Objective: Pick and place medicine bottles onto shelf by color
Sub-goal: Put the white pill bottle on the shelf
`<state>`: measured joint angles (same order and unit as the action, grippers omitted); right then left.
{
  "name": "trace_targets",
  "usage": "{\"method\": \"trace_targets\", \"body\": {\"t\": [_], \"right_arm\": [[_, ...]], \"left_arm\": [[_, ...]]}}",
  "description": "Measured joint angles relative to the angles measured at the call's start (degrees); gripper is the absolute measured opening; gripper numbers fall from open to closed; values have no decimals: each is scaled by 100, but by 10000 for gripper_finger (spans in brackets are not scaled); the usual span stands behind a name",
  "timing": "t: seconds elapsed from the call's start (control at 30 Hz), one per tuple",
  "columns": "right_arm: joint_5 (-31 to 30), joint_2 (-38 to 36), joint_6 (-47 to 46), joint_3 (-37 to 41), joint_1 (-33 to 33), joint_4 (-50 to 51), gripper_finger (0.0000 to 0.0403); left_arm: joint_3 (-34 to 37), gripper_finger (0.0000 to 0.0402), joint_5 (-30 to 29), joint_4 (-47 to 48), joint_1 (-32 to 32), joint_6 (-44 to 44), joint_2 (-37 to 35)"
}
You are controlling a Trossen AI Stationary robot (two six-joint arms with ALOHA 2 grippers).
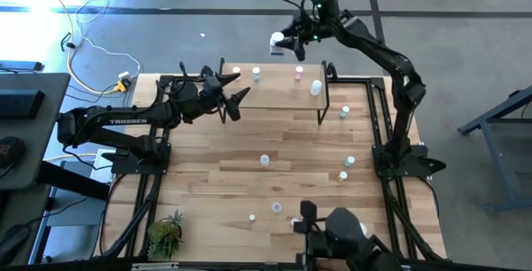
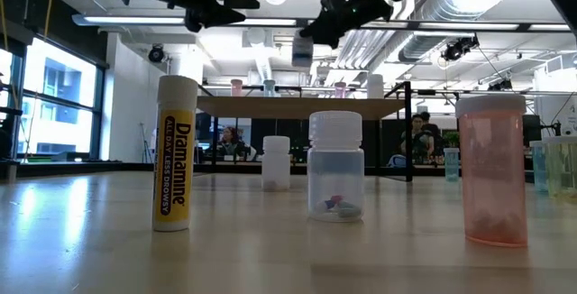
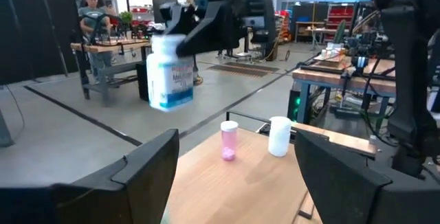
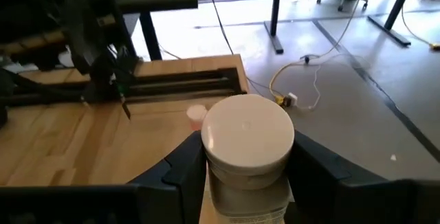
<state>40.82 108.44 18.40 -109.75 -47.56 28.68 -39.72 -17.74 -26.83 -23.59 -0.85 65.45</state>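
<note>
1. The right gripper [image 1: 287, 42] is raised beyond the far edge of the shelf [image 1: 278, 96] and pinches a large white medicine bottle [image 1: 277, 41] with a white cap; in the right wrist view the bottle [image 4: 247, 148] sits upright between the two dark fingers [image 4: 182, 165].
2. In the left wrist view the same bottle [image 3: 170, 73] hangs in the air above and behind the shelf, and its label has blue print.
3. The left gripper [image 1: 235, 103] hovers at the left end of the shelf with its jaws spread and holding nothing.
4. On the shelf stand several small bottles: a pink one with a white cap, a green one with a white cap [image 1: 256, 73], a pale pink white-capped one [image 1: 236, 71] near the left end, and a white one [image 1: 316, 87] near the right end (this one seems a little bigger).
5. Other small bottles [image 1: 265, 160] are scattered on the wooden surface [image 1: 208, 171], well apart from one another.
6. In the low view, a yellow Dramamine tube [image 2: 176, 154] and an orange pill bottle [image 2: 492, 169] stand near the camera.
7. A small potted plant [image 1: 165, 234] stands at the near left corner.
</note>
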Motion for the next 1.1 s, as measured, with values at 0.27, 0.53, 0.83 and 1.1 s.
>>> {"method": "trace_targets", "body": {"t": [0.27,0.53,0.83,1.1], "right_arm": [[51,175,312,0,-177,282,151],[529,389,314,0,-264,776,151],[304,643,314,0,4,921,151],[-288,689,324,0,316,1008,151]], "left_arm": [[0,280,-182,0,0,-189,0],[0,280,-214,26,0,-189,2],[0,280,-203,86,0,-184,2],[0,280,-201,203,0,-174,2]]}}
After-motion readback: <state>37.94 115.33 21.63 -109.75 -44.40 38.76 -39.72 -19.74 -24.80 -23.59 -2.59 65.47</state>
